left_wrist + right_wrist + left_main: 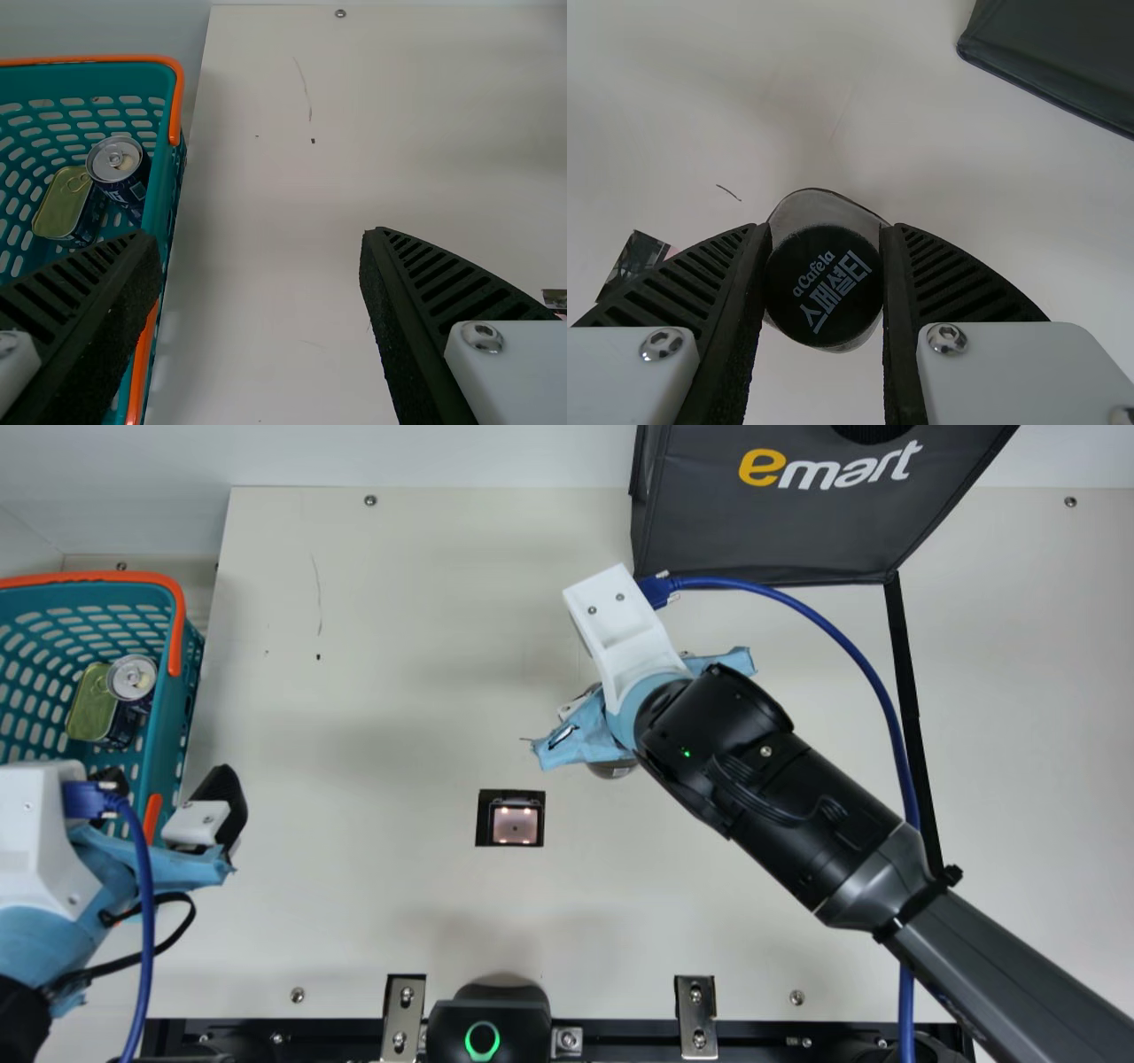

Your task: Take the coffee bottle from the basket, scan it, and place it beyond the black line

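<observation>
Right end effector (pixel 613 717) pinches the translucent, black-capped bottle (pixel 824 285); left end effector (pixel 168 797) hangs spread by the teal plastic basket (pixel 177 700)!

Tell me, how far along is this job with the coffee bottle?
Partway. The coffee bottle is already out of the basket. It is in hand now: the right gripper has it between its fingers, near the scanner. Whether it has been scanned, I can't tell. Left to do: placing it beyond the black line, which it is short of.
</observation>
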Controlling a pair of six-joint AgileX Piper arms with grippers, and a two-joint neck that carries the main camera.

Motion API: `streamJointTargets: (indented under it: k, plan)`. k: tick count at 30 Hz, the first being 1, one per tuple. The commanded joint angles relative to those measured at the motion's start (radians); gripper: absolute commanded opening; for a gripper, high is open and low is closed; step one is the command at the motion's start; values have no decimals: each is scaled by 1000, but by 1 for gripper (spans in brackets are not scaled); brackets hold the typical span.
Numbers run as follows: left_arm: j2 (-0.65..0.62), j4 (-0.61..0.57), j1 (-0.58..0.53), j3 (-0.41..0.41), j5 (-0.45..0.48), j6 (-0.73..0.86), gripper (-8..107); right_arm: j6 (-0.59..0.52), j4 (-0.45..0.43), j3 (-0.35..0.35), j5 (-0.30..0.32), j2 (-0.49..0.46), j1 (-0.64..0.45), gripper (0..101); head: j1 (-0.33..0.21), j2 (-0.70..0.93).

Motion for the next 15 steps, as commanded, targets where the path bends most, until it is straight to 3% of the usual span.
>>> streamJointTargets:
  k: [1,4,15]
  plan:
    - [0,0,0,0,0,0,90,1,2,1,2,2,-1,0,-26,2]
    - [0,0,0,0,0,0,90,2,2,3,0,3,-2,0,-26,2]
    - [0,0,0,0,0,0,90,2,4,6,-1,-1,-7,0,-26,-255]
